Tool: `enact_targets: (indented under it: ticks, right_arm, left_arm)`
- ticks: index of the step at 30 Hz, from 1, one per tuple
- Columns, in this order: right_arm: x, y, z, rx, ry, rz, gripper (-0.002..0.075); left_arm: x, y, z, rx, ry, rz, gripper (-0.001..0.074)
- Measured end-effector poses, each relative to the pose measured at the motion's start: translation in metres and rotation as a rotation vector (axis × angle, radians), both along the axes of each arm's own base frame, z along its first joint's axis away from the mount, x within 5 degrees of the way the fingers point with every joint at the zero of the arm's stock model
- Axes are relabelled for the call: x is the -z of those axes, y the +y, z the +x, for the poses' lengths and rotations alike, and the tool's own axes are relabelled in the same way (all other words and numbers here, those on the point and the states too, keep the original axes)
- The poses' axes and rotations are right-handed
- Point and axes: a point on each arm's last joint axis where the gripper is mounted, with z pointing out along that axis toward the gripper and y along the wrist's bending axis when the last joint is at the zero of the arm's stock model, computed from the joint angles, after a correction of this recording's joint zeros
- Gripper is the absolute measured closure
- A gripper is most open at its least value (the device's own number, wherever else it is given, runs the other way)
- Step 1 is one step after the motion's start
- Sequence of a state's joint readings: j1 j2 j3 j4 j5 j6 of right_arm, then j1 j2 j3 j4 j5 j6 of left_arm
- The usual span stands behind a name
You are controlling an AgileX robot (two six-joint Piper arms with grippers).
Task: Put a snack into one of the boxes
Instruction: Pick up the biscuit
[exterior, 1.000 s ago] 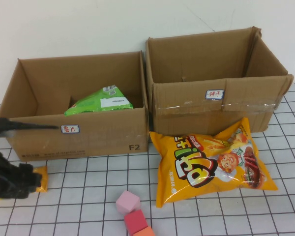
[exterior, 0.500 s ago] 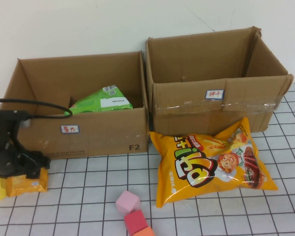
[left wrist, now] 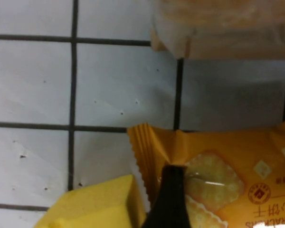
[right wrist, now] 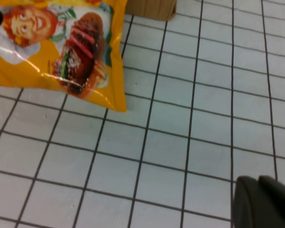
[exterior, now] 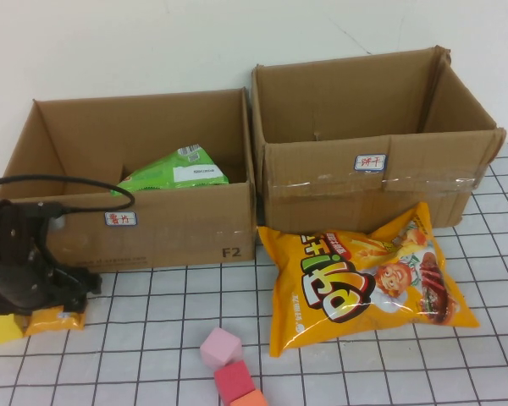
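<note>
Starting with the biggest things, we have two open cardboard boxes standing side by side at the back of the gridded table (exterior: 152, 372): the left box (exterior: 178, 228) already holds a green snack bag (exterior: 173, 172), and the right box (exterior: 364, 182) looks empty as far as we can see into it. Just in front of the right box lies the large orange chip bag (exterior: 364, 275), puffed with air, so we judge it light, soft and slippery, with contents that would crush under a hard squeeze. Near the front edge sit a pink cube (exterior: 219, 348) and a red cube (exterior: 235, 381), touching. At the far left, our left pincer (exterior: 42, 296) is down over the small orange cracker packet (exterior: 55, 320), which lies flat on the table beside a yellow block (exterior: 4, 326), in front of the left box. In the left wrist view one dark finger (left wrist: 171, 199) rests on the packet (left wrist: 218, 175), but the pincer has not closed on it. We judge this packet very light and thin, its film slick and the crackers inside brittle, so the crimped end seam or a gentle pinch across the edge seems the safest hold. Our right pincer (right wrist: 263, 202) shows only as a dark edge above bare table near the chip bag's corner (right wrist: 61, 52); it is shut on nothing.
</note>
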State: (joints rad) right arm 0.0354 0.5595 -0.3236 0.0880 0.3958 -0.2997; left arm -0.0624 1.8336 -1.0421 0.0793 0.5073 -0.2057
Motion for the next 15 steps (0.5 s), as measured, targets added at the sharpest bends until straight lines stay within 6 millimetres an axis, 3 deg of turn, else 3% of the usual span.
enact_targets:
  ticks: [7, 15]
  right_arm:
    - [-0.002, 0.0, 0.001, 0.001, -0.025, 0.006, 0.0726]
    - [-0.002, 0.0, 0.002, 0.0, -0.031, 0.008, 0.0726]
  left_arm:
    - [0.0, -0.03, -0.003, 0.105, 0.017, 0.0, 0.0206]
    - [0.0, -0.044, -0.007, 0.131, 0.04, -0.011, 0.0326]
